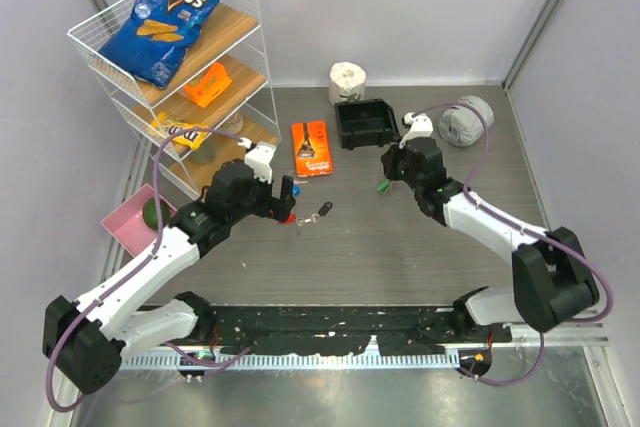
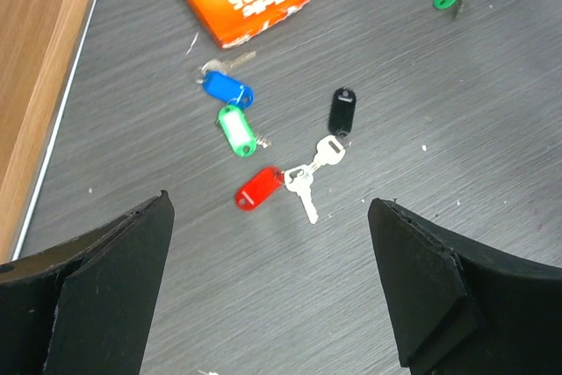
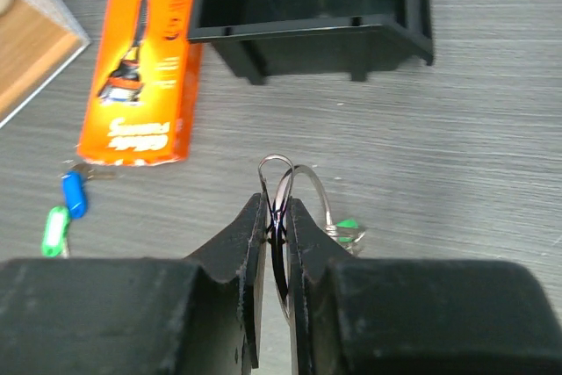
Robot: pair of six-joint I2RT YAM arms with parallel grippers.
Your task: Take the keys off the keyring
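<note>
While only its wrist view shows the right pincer [image 3: 277, 208] pinching the keyring [image 3: 299, 169], the left pincer [image 2: 270, 206] gapes over loose keys [image 2: 303, 173], and a pink tray [image 1: 122, 229] holds something green [image 1: 152, 212].

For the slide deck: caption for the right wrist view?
Right gripper pinches the keyring, green key tag behind it.
</note>
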